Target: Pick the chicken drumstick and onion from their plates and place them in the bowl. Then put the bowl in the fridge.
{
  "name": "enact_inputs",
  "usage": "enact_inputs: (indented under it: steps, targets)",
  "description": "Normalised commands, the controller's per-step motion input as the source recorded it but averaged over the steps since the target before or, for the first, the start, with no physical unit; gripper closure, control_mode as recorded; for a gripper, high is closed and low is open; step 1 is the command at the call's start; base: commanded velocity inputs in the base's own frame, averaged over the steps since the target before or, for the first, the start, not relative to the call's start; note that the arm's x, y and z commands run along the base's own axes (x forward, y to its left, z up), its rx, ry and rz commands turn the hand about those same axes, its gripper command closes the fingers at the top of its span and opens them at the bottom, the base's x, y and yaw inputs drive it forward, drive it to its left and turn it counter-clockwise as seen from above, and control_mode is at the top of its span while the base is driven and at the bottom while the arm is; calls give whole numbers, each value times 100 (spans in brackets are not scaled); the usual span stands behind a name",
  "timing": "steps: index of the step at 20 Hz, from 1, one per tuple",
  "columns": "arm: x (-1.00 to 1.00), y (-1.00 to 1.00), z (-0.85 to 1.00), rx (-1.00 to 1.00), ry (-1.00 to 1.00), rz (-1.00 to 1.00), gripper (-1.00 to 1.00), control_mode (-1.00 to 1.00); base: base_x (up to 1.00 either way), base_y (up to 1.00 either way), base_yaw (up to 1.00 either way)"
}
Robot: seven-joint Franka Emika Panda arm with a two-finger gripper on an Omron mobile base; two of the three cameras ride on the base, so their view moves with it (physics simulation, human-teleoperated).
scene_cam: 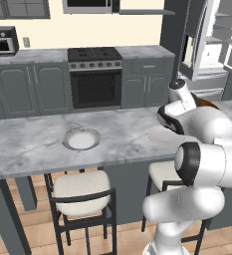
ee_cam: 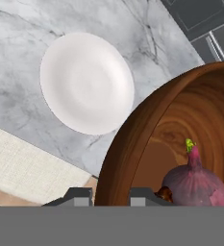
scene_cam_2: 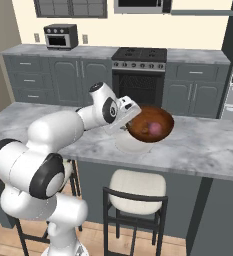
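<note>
The fridge (scene_cam: 212, 45) stands open at the far right of the left base view, its white shelves and door bins bright behind the marble island counter (scene_cam_2: 208, 145), well apart from where the arm now works. On that counter lie two plates: the grey-rimmed plate (scene_cam: 81, 139) well off to the left, bare, and the pale plate (ee_cam: 87, 82) just beneath the lifted load, also bare. The bowl (scene_cam_2: 150, 125) hangs above the counter near the pale plate, tilted a little toward the camera in the right base view, and the gripper (ee_cam: 111, 196) is closed on its rim, one fingertip outside the wall and one inside. Inside the bowl sits the onion (ee_cam: 196, 185), and a dark sliver beside it, just by the inner fingertip, is probably the chicken drumstick (ee_cam: 164, 194), though too little of it shows to be sure. Loading looks finished, so the step in hand appears to be the carry to the fridge. To do it well, the bowl should be kept level or tipped slightly back, since the round onion would roll toward a low edge; the rim pinch is a thin hold, so a slow, smooth swing seems wise, with the bowl held high enough to clear the counter edge and entered squarely between the open doors onto a shelf.
</note>
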Motion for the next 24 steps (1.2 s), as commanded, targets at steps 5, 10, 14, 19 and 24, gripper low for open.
enact_inputs:
  steps: [5,10,14,19,24]
  targets:
    - [0,0,0,0,0,0,100,-100,0,0,0]
    - [0,0,0,0,0,0,100,100,0,0,0]
    - [0,0,0,0,0,0,100,100,0,0,0]
    - [0,0,0,0,0,0,100,100,-16,-1,1]
    - [0,0,0,0,0,0,100,100,-51,-21,-15]
